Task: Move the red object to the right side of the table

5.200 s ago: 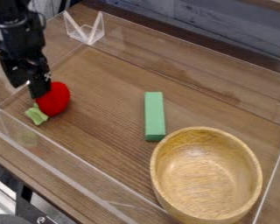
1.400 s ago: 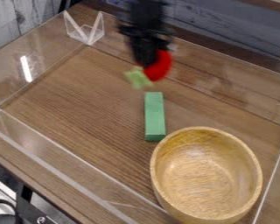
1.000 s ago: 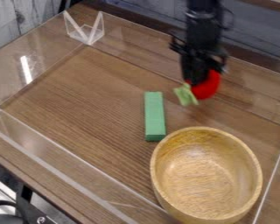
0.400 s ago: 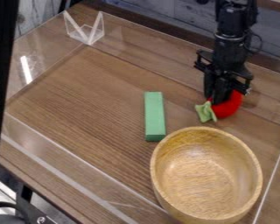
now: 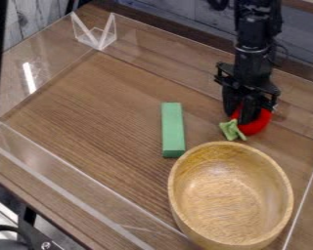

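Note:
The red object [image 5: 258, 121] rests on the table [image 5: 94, 107] at the right side, just beyond the wooden bowl's far rim, with its light-green stem piece [image 5: 230, 129] pointing left. My gripper [image 5: 250, 105] comes straight down from above, and its dark fingers [image 5: 230, 98] straddle the top of the red fruit. How tightly the jaws sit on the fruit does not show at this size.
A large wooden bowl [image 5: 231, 195] fills the near right corner, close to the fruit. A flat green block [image 5: 172, 129] lies mid-table to the left. Low clear acrylic walls [image 5: 94, 31] border the tabletop, and the back wall is close behind the gripper.
The gripper carried the red fruit from the left edge across the table to the right side and lowered it onto the wood. Over the last half second it barely moved.

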Tool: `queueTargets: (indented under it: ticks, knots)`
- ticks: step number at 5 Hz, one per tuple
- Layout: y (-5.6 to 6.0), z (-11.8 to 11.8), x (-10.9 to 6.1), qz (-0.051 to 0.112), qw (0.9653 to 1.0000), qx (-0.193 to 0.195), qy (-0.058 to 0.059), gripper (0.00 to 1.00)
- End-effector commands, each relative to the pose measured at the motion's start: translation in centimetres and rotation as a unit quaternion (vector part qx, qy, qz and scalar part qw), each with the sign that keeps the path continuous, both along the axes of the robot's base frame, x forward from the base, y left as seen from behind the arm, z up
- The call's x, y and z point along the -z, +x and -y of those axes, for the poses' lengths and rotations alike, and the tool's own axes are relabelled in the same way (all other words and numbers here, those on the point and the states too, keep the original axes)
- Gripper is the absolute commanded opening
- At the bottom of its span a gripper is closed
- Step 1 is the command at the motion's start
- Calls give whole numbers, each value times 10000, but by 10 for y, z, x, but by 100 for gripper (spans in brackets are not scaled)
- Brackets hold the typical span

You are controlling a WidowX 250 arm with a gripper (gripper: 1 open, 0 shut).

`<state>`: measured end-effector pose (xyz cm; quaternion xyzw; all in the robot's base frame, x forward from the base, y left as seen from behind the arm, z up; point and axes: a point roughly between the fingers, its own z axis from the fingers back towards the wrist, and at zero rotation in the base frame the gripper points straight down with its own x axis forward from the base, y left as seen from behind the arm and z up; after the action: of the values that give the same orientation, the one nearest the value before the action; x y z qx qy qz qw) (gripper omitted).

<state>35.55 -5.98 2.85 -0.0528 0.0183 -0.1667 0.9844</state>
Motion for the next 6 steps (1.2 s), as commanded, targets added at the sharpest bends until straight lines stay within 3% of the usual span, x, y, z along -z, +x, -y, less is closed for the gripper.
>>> queueTargets:
  ticks: [1,2,4,5,6]
  knots:
    - [7,-4,-12,151,9998,-83,31,0]
    - [11,-5,-10,81,9998,-174,65,0]
    - [-4,-28,-4,-26,9996,244,119,0]
    - [3,-21,-5,-89,9996,238,135,0]
    - [-1,-20,-14,-51,9999,-55,104,100]
